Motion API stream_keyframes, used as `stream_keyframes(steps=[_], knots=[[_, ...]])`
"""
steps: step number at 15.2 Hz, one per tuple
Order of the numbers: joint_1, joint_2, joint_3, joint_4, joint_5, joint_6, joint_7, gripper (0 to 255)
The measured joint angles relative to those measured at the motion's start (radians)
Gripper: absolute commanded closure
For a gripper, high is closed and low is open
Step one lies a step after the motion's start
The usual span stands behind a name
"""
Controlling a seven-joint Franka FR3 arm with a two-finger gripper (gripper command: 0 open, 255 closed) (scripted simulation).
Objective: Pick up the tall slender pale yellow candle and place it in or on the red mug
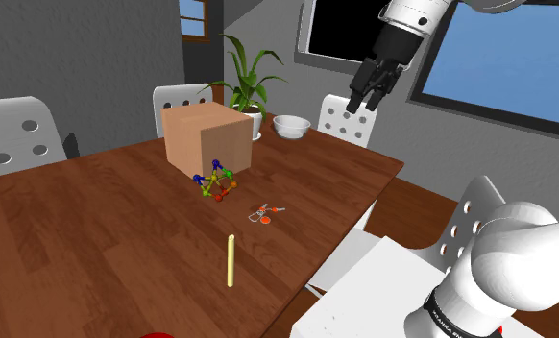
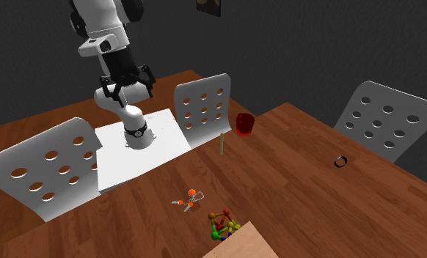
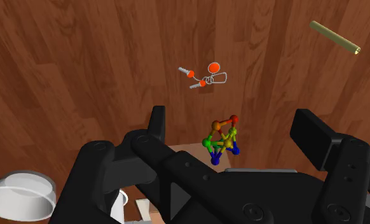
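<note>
Black fingers (image 3: 317, 133) of the robot's gripper (image 1: 365, 102) stand spread wide with nothing between them, high above the far side of a brown wooden table (image 1: 95, 221). Pale yellow and thin as a pencil, the candle (image 1: 230, 260) stands upright on bare wood near the table's front edge in the shoulder view, well apart from the gripper. The red mug (image 2: 244, 123) stands upright near the candle, close but not touching, by the table's edge on the side of the robot's white stand (image 2: 168, 143). Further out lie a bunch of keys with orange tags (image 1: 264, 213), then a small toy of coloured balls and sticks (image 1: 216, 182) just beside a cardboard box (image 1: 206, 139). A white bowl (image 1: 291, 125) and a potted plant (image 1: 249, 77) sit toward the far edge, and a small dark ring (image 2: 341, 161) lies alone on the wood.

The job appears to be at its opening step, the reach for the candle, with no grasp made. The next move calls for bringing the hand toward the stand and down. The wrist must turn so the fingers straddle the candle across its narrow width, then close around its upper part. A thing so thin and round could topple from a careless pinch.
</note>
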Motion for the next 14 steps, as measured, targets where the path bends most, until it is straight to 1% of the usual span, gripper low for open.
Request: stream_keyframes(steps=[1, 4, 6, 9, 14], knots=[[0.000, 0.000, 0.000, 0.000, 0.000, 0.000, 0.000, 0], [0.003, 0.016, 0.048, -0.026, 0.020, 0.029, 0.058, 0], [0.008, 0.021, 0.094, -0.059, 0.041, 0.055, 0.114, 0], [0.013, 0.053, 0.162, -0.075, 0.070, 0.084, 0.198, 0], [0.019, 0.150, 0.288, -0.077, 0.116, 0.157, 0.350, 0]])
